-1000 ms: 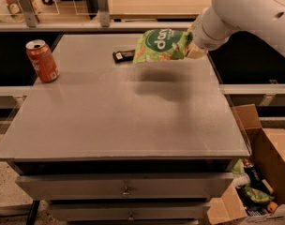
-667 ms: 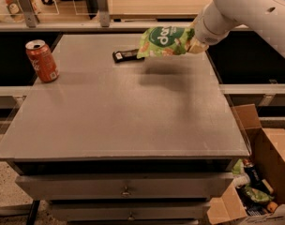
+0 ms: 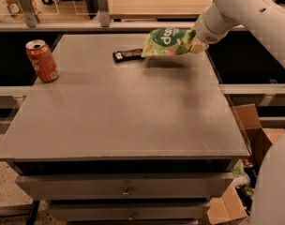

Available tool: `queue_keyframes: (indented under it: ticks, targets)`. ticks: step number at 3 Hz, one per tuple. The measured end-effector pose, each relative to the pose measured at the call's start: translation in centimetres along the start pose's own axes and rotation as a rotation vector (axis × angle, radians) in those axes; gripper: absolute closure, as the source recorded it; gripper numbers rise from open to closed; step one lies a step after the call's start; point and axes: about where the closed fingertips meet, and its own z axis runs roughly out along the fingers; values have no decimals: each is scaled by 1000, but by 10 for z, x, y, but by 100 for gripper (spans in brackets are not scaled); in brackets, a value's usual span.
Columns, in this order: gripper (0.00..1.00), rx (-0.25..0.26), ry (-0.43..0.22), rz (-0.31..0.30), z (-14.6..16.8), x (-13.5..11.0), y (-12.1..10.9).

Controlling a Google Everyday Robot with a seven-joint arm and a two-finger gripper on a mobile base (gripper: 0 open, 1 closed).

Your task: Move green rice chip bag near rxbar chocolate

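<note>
Releasing the green rice chip bag [image 3: 167,41] at its right end, my gripper [image 3: 197,40] is opening at upper centre-right, just above the table [image 3: 133,125]. Its left tip reaches the rxbar chocolate [image 3: 127,55]. I should release it gently just beside the bar, not onto it. The soda can [image 3: 41,60] sits well apart, upper left.

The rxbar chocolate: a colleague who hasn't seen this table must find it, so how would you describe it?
On the grey table, look near the far edge, just left of the green rice chip bag that the tool is releasing at its right end above the surface. The rxbar chocolate lies flat there, a small black bar, unlike the upright orange-red can at the left edge.
</note>
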Motion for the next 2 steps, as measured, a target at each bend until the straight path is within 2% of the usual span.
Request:
queue_keyframes:
  ticks: [2]
  targets:
    - [13, -27, -24, 22, 13, 1, 12]
